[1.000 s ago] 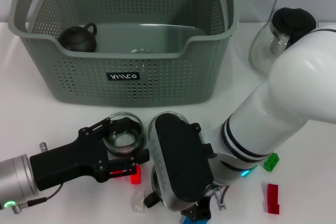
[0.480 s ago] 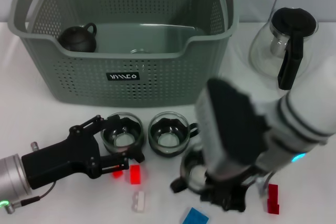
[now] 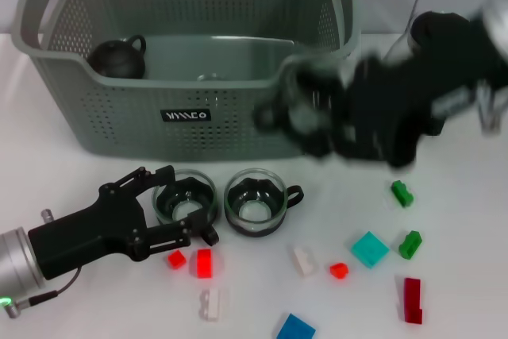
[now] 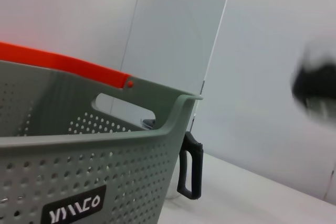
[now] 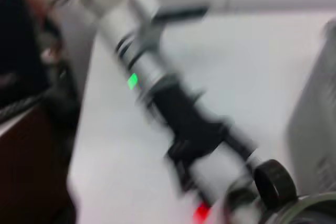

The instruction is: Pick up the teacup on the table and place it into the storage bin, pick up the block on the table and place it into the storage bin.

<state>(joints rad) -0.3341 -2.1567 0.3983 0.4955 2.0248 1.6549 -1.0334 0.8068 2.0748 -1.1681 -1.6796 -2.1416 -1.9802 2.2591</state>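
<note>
The grey-green storage bin (image 3: 238,129) stands at the back of the white table; its perforated wall and orange handle (image 4: 63,64) fill the left half of the left wrist view. Two glass teacups stand in front of it. My left gripper (image 3: 189,206) is open, its fingers above the near left rim of the left teacup (image 3: 184,196). The other teacup (image 3: 254,200) stands free beside it. My right gripper (image 3: 313,121) is blurred, up at the bin's front right corner, shut on a third teacup (image 5: 310,208). Several blocks lie on the table, among them a red block (image 3: 204,263) and a teal block (image 3: 370,248).
A dark teapot (image 3: 117,57) sits inside the bin at its left. A glass jug with a black handle (image 4: 190,166) stands right of the bin, mostly behind my right arm. Green (image 3: 402,193), white (image 3: 302,260), blue (image 3: 295,327) and dark red (image 3: 411,299) blocks are scattered front right.
My right arm has swung up and back from the front of the table to the bin's front right corner, carrying a teacup. The blocks it covered now show. The left gripper stays at its cup.
</note>
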